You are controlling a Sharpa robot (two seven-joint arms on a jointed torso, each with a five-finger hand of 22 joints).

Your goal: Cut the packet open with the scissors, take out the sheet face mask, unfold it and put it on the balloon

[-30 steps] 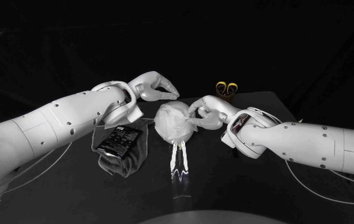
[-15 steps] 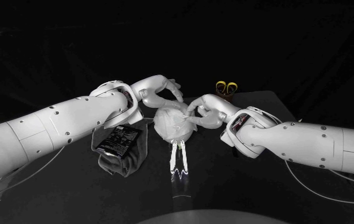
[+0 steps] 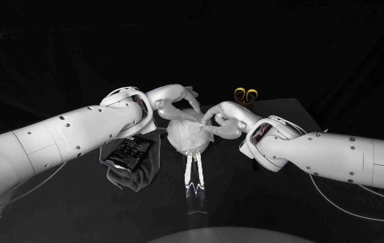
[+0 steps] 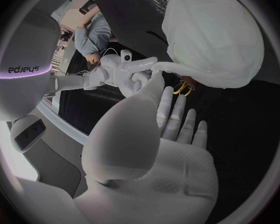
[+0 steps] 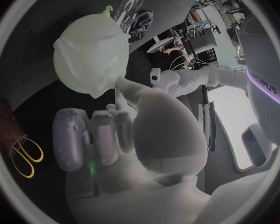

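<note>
The balloon [image 3: 188, 134] stands on a clear stand [image 3: 192, 172] in the middle of the table, with the white sheet mask [image 4: 216, 37] draped over it. The mask [image 5: 92, 52] leaves the balloon's knot [image 5: 107, 9] bare. My right hand [image 3: 221, 122] is at the balloon's right side and pinches the mask's edge between thumb and a finger. At the balloon's far upper left, my left hand [image 3: 176, 100] spreads its fingers [image 4: 172, 115] close to the mask and holds nothing. The black packet [image 3: 130, 151] lies to the left. The yellow-handled scissors [image 3: 246, 95] stand behind.
The packet rests on a dark crumpled cloth [image 3: 134, 174] left of the stand. The scissors [image 5: 22, 155] stand in a brown holder [image 5: 5, 118] at the back of the table, behind my right hand. The table's right edge [image 3: 311, 115] runs past my right forearm.
My left hand has shifted a little to the right at the balloon's far upper side, fingers spread. The right hand has stayed on the mask.
</note>
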